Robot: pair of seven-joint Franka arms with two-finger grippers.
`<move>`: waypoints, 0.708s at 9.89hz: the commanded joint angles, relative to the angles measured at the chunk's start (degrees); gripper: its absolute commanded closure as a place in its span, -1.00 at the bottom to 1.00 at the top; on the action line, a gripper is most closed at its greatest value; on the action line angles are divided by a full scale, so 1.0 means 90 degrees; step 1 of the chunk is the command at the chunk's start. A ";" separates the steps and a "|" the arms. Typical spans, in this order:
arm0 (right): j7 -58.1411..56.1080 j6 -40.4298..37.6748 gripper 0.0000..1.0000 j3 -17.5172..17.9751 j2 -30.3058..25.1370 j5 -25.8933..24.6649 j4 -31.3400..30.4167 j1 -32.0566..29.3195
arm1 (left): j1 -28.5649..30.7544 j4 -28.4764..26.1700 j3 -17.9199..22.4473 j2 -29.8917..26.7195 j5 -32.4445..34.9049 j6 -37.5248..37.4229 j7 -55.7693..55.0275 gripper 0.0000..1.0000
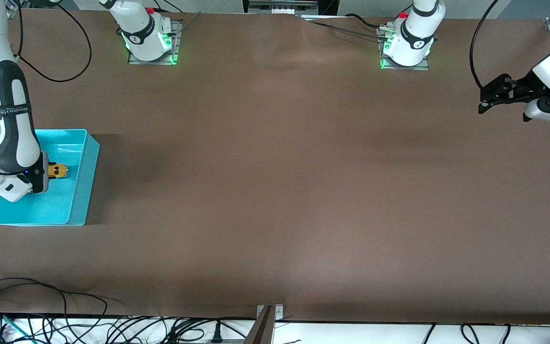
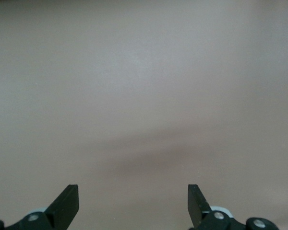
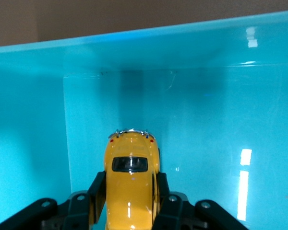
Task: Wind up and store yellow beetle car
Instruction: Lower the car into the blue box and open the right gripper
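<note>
- Nearest the front camera, at the right arm's end of the table (image 1: 275,191), sits one turquoise bin (image 1: 84,181), open-topped.
- One car (image 1: 58,170) is inside the bin's walls, held low over its floor; I cannot tell whether its wheels touch down.
- The right gripper (image 3: 130,191) is clamped on the car, a finger (image 3: 97,191) pressed flat to each side of the body, the rounded end pointing at the bin wall.
- Handling, as I judge it: small, light, a stiff shell with a glossy painted skin, so likely slippery under the pads. The flat flanks between the wheels, where it is pinched now, look like the best hold; the domed roof would squirt out.
- It rolls, so once let go it may creep until a wall stops it.
- Task reads as nearly finished: release is what remains.
- Farther back, the left gripper (image 2: 133,203) waits over bare table at the left arm's end, fingers spread wide, holding nothing.
- Count: one car, one bin, two arms.
</note>
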 commanded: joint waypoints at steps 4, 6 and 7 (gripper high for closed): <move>-0.0123 0.0119 -0.55 0.0047 -0.0060 -0.0043 -0.0182 -0.0076 | -0.0068 0.0174 -0.0007 0.0050 -0.0192 -0.0236 -0.0027 -1.00; -0.0123 -0.0153 -0.73 0.0057 -0.0216 -0.0043 -0.0104 -0.0046 | -0.0068 0.0174 -0.0007 0.0040 -0.0192 -0.0236 -0.0037 -1.00; -0.0113 -0.0281 -0.79 0.0066 -0.0362 -0.0033 -0.0075 -0.0037 | -0.0058 0.0174 -0.0017 0.0031 -0.0192 -0.0246 -0.0037 -1.00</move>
